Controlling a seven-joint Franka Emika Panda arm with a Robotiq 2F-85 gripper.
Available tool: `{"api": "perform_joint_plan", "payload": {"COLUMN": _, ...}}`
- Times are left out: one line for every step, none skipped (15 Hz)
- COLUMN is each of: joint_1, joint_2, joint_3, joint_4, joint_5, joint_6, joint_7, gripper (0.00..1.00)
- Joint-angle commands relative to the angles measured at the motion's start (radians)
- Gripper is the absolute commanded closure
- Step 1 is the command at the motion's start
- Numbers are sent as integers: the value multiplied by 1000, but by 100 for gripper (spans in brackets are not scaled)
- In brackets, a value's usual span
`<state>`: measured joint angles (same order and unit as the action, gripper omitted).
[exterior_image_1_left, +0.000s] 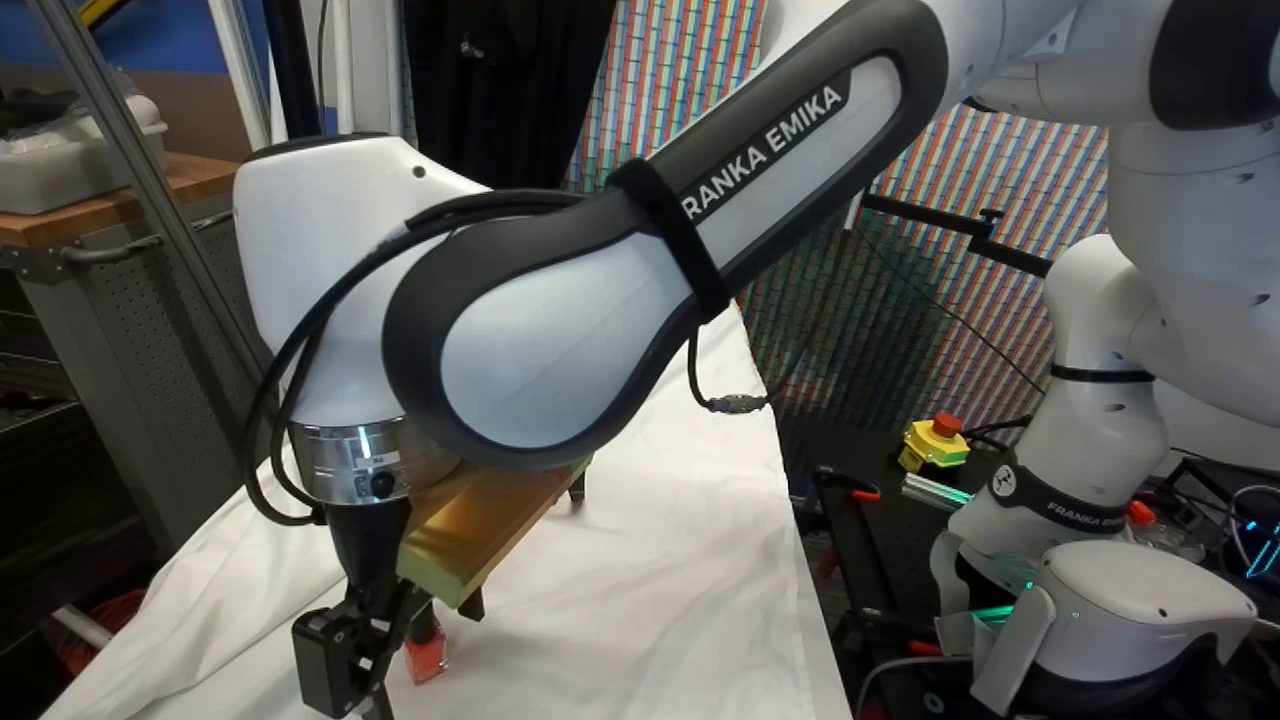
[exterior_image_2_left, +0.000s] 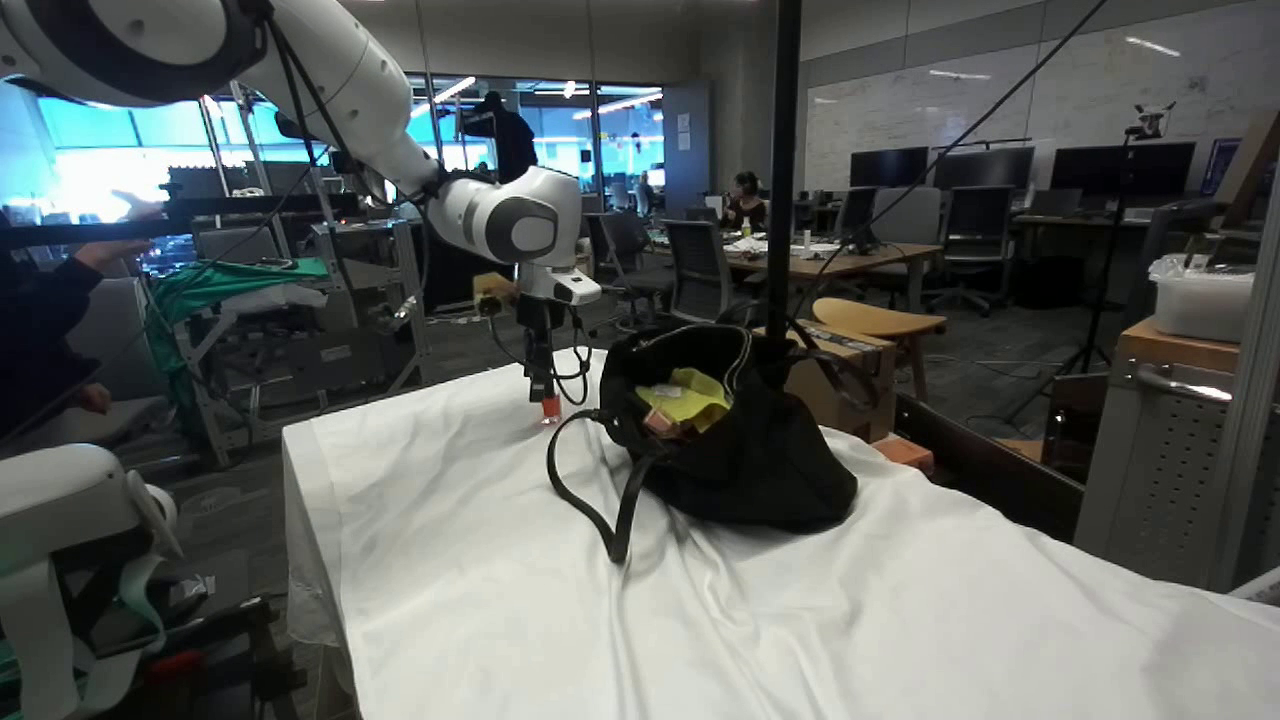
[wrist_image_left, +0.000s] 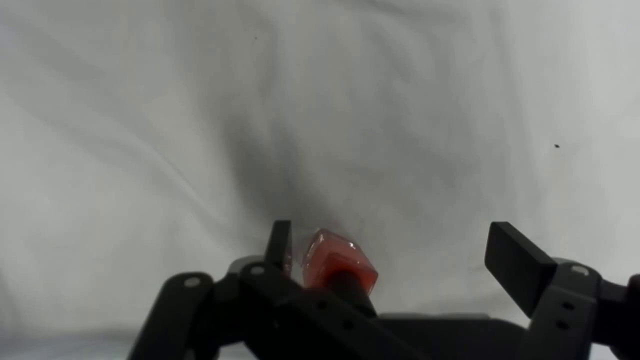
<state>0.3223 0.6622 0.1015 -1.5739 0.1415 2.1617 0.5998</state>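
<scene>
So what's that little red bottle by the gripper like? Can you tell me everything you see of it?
The little red bottle is shiny and see-through at its edges, like glass, with crisp corners and a narrower black cap. It seems to stand upright on the white cloth, between the wide-open jaws of the gripper, much nearer one of its fingers. I can't tell whether that finger touches it. The gripper hides part of the bottle and cap in the wrist view.
</scene>
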Motion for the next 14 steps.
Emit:
{"api": "perform_joint_plan", "payload": {"joint_1": 0, "joint_2": 22, "joint_3": -13, "joint_4": 55, "joint_5": -10, "joint_6": -35, "joint_7": -8, "gripper": 0}}
{"api": "perform_joint_plan", "payload": {"joint_1": -1, "joint_2": 24, "joint_3": -15, "joint_4": 59, "joint_5": -10, "joint_6": -38, "joint_7": -9, "gripper": 0}}
{"api": "perform_joint_plan", "payload": {"joint_1": -2, "joint_2": 28, "joint_3": -16, "joint_4": 62, "joint_5": -9, "joint_6": -39, "joint_7": -8, "gripper": 0}}
{"api": "perform_joint_plan", "payload": {"joint_1": -2, "joint_2": 33, "joint_3": -17, "joint_4": 66, "joint_5": -9, "joint_6": -44, "joint_7": -9, "gripper": 0}}
{"api": "perform_joint_plan", "payload": {"joint_1": -3, "joint_2": 37, "joint_3": -18, "joint_4": 70, "joint_5": -9, "joint_6": -49, "joint_7": -9, "gripper": 0}}
{"api": "perform_joint_plan", "payload": {"joint_1": -3, "joint_2": 42, "joint_3": -18, "joint_4": 75, "joint_5": -9, "joint_6": -52, "joint_7": -9, "gripper": 0}}
{"api": "perform_joint_plan", "payload": {"joint_1": -3, "joint_2": 48, "joint_3": -19, "joint_4": 78, "joint_5": -10, "joint_6": -53, "joint_7": -8, "gripper": 0}}
{"api": "perform_joint_plan", "payload": {"joint_1": -3, "joint_2": 52, "joint_3": -19, "joint_4": 80, "joint_5": -9, "joint_6": -54, "joint_7": -8, "gripper": 0}}
{"api": "perform_joint_plan", "payload": {"joint_1": -3, "joint_2": 56, "joint_3": -19, "joint_4": 81, "joint_5": -8, "joint_6": -52, "joint_7": -10, "gripper": 0}}
{"api": "perform_joint_plan", "payload": {"joint_1": -1, "joint_2": 61, "joint_3": -21, "joint_4": 83, "joint_5": -12, "joint_6": -48, "joint_7": -9, "gripper": 0}}
{"api": "perform_joint_plan", "payload": {"joint_1": -3, "joint_2": 67, "joint_3": -21, "joint_4": 87, "joint_5": -10, "joint_6": -50, "joint_7": -12, "gripper": 0}}
{"api": "perform_joint_plan", "payload": {"joint_1": -5, "joint_2": 73, "joint_3": -20, "joint_4": 92, "joint_5": -7, "joint_6": -51, "joint_7": -14, "gripper": 0}}
{"api": "perform_joint_plan", "payload": {"joint_1": -4, "joint_2": 79, "joint_3": -20, "joint_4": 95, "joint_5": -7, "joint_6": -50, "joint_7": -14, "gripper": 0}}
{"api": "perform_joint_plan", "payload": {"joint_1": -4, "joint_2": 84, "joint_3": -21, "joint_4": 98, "joint_5": -8, "joint_6": -51, "joint_7": -13, "gripper": 0}}
